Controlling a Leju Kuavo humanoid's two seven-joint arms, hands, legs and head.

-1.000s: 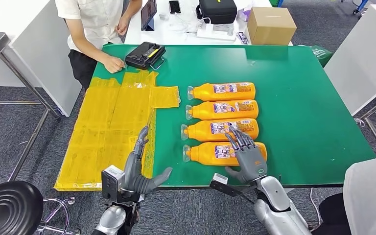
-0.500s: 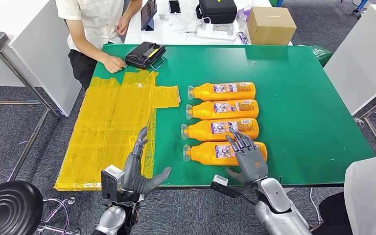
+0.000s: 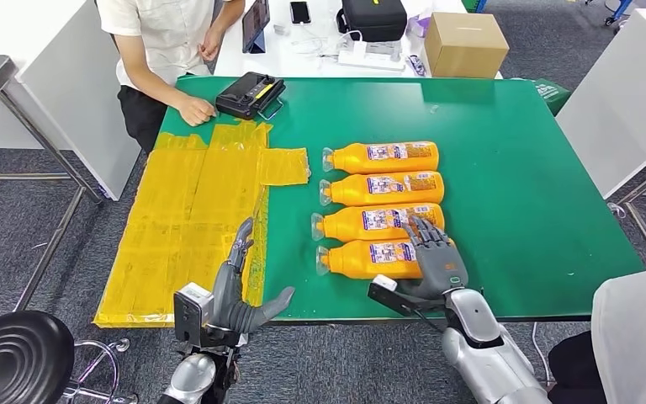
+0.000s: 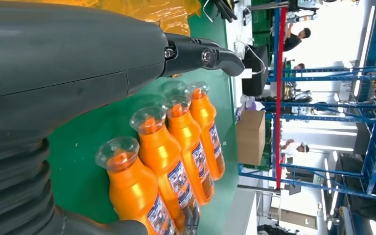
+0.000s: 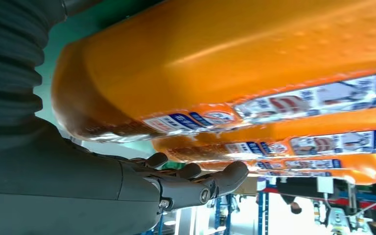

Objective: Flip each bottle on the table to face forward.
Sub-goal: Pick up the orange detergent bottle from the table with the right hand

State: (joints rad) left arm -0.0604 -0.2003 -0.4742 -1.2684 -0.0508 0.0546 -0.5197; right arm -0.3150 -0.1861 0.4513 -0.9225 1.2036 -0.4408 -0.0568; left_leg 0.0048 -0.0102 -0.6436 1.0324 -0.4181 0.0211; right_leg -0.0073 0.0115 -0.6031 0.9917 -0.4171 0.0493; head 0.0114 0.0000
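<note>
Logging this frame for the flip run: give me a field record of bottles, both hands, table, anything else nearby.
bottles: four orange bottles lying in a row, caps toward the yellow sheet
nearest bottle: right hand on its base end
right hand: fingers reaching over the second-nearest bottle; grip not confirmed
left hand: open, holds nothing, at the table's near edge
table: green top
yellow sheet: flat, left part of the table
black case: far edge
person: at far left corner, a hand on the table

Four orange bottles (image 3: 378, 210) lie touching in a row, no gap between them. Bare green table (image 3: 521, 185) lies right of the row; yellow sheeting (image 3: 193, 210) covers the left.
</note>
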